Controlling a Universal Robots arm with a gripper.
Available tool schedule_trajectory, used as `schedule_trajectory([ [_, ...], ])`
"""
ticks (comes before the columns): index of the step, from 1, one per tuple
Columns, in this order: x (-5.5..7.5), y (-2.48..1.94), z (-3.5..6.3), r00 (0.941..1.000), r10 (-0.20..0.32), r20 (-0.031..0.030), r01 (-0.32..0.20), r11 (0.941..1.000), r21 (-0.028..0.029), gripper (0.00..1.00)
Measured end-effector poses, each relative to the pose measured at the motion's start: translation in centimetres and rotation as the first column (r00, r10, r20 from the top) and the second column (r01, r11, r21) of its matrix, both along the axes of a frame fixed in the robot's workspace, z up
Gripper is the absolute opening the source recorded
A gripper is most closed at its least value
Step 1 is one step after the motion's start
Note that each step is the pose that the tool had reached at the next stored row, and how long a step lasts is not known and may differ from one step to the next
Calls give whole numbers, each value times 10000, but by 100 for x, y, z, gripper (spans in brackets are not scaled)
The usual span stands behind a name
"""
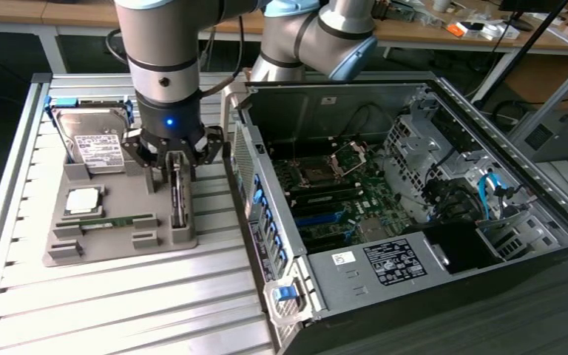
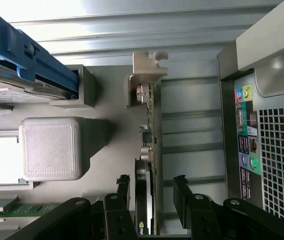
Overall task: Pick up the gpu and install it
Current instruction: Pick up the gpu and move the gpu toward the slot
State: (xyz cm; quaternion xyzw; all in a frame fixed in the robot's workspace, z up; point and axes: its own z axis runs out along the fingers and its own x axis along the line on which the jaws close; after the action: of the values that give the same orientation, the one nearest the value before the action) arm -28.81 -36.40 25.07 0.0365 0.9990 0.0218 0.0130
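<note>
The gpu (image 1: 177, 198) stands on its edge in a slot at the right side of the grey parts holder (image 1: 116, 237), a thin dark card. In the wrist view the gpu (image 2: 149, 165) runs edge-on between the two black fingers, its silver bracket end (image 2: 142, 92) farthest from the camera. My gripper (image 1: 174, 166) hangs straight over the card, open, one finger on each side of it with a gap to each face. The gripper (image 2: 151, 182) straddles the card near its round black cooler.
The holder also carries a silver hard drive (image 1: 97, 140) in a blue frame, a processor (image 1: 82, 198) and a green memory stick (image 1: 106, 220). An open computer case (image 1: 402, 200) lies directly to the exterior view's right of the holder, its motherboard (image 1: 333, 200) exposed.
</note>
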Motion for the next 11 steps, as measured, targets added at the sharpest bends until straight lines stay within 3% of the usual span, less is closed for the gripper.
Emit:
schedule_trajectory([
  [11, -11, 1, -75, 10000, 1, -14, -1, 10000, -3, 48],
])
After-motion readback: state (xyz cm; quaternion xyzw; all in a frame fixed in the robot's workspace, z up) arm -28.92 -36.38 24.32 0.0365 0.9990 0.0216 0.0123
